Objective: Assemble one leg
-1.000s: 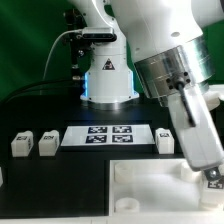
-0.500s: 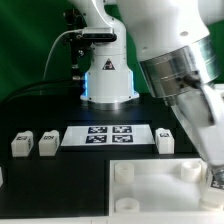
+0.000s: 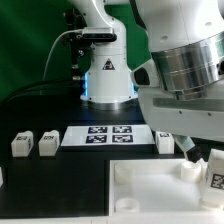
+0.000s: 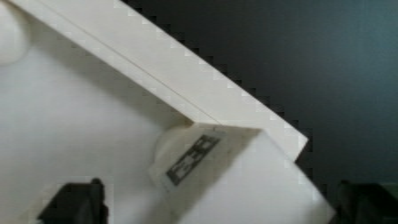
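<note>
A leg, a small white post with a code tag, stands at the exterior view's right end of the large white panel, beside a round socket. My gripper hangs just above it, jaws open and off it. In the wrist view the leg shows its tag below the open gripper, with the dark fingertips wide apart on either side and the panel beside it. Whether the leg sits in a socket is unclear.
Two more legs lie at the exterior view's left and a third near the marker board. The robot base stands behind. The panel has other sockets.
My gripper was low around the leg at the panel's right end. It has since risen and opened, leaving the leg standing there.
</note>
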Available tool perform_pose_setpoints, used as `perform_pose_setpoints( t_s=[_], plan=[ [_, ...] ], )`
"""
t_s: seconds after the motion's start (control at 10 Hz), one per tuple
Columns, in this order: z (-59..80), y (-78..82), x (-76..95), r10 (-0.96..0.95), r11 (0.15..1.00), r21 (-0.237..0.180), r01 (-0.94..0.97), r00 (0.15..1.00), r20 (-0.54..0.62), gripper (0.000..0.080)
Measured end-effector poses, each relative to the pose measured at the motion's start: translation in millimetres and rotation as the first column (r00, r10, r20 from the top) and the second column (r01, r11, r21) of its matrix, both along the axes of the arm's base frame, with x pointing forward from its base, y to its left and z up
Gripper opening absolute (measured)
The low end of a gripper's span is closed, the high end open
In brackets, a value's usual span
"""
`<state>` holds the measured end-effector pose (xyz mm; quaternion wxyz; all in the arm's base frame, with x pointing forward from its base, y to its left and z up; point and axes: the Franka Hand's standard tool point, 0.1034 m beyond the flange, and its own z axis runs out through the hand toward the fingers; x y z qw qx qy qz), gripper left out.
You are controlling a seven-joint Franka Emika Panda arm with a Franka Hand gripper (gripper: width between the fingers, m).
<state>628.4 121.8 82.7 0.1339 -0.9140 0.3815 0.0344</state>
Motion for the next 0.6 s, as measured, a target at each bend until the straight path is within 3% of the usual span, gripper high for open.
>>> perform_pose_setpoints(
  t_s=[0.1,0.2,0.4,0.5,0.6],
  plan=[
    [-0.9,-2.5,-0.2,0.216,0.976,-0.054,-0.213,0.975,0.044,0.0649],
    [-2.9,-4.3,-0.8,0.359,0.932,-0.080,-0.354,0.931,0.069,0.0649],
    [-3.9,-3.6,-1.6,0.475,0.878,-0.103,-0.467,0.876,0.086,0.0649],
    [-3.8,-3.5,-1.5,0.456,0.889,-0.098,-0.448,0.886,0.083,0.0649],
    [-3.8,-2.8,-1.6,0.421,0.906,-0.090,-0.414,0.904,0.078,0.0521]
  ],
)
